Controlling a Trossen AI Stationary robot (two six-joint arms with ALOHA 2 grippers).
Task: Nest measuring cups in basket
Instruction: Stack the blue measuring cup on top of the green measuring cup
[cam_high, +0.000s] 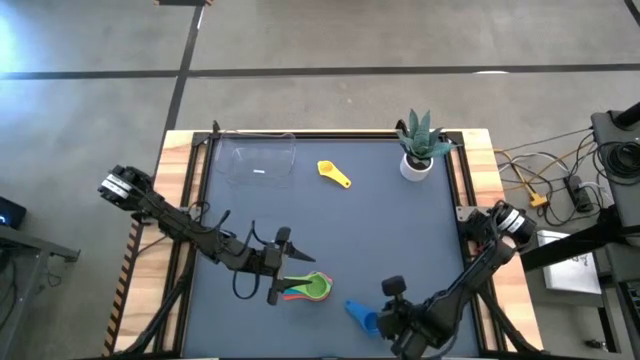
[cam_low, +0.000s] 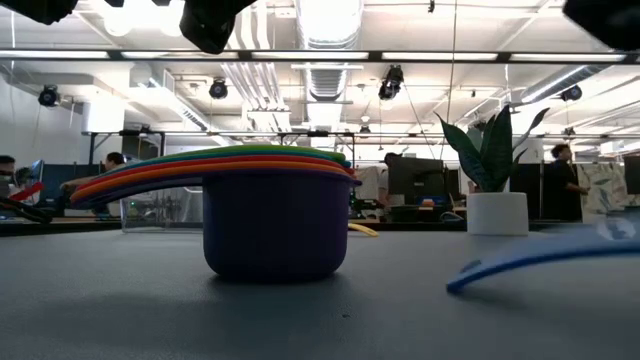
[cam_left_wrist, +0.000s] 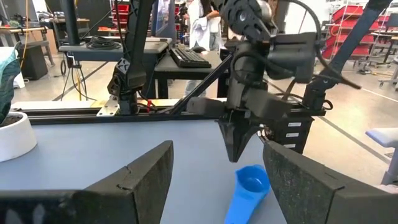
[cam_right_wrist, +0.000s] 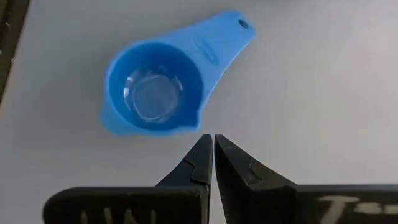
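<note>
A stack of nested measuring cups (cam_high: 306, 289), green on top and purple at the bottom (cam_low: 275, 225), stands on the table near the front. My left gripper (cam_high: 290, 268) hangs open and level just left of it, with nothing between its fingers (cam_left_wrist: 217, 186). A blue cup (cam_right_wrist: 158, 90) lies upright on the table at the front right. My right gripper (cam_right_wrist: 213, 146) is shut and points steeply down beside the cup's rim, a little above it (cam_left_wrist: 235, 155). A yellow cup (cam_high: 334, 173) lies near the clear basket (cam_high: 262, 160) at the far left.
A white pot with a spiky green plant (cam_high: 420, 152) stands at the far right corner. Wooden rails (cam_high: 185, 200) border the table. Bare blue-grey table surface lies between the basket, the yellow cup and the stack.
</note>
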